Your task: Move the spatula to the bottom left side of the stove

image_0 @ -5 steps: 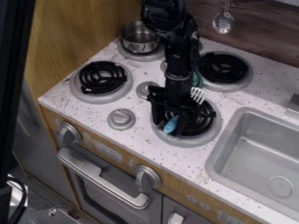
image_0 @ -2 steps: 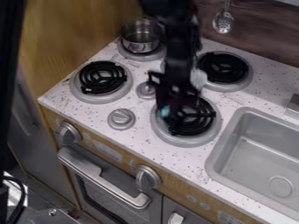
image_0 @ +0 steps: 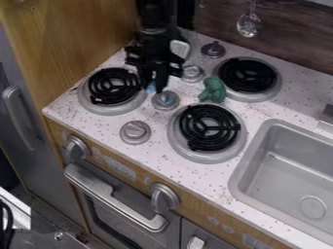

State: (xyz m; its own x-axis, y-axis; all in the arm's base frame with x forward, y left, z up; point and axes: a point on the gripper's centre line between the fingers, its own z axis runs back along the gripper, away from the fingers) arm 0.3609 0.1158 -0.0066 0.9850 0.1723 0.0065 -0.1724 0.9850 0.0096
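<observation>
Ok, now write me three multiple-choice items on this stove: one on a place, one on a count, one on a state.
1. Where is the green toy?
A) In the sink
B) Beside the back right burner
C) On the front left burner

2. How many black coils show?
A) Two
B) Three
C) Five

3. The spatula is:
A) Held in the fingers
B) Hanging on the wall
C) Lying in the sink

1 B: it sits by that burner's rim.
2 B: one left, two right.
3 A: its blue handle shows between them.
</observation>
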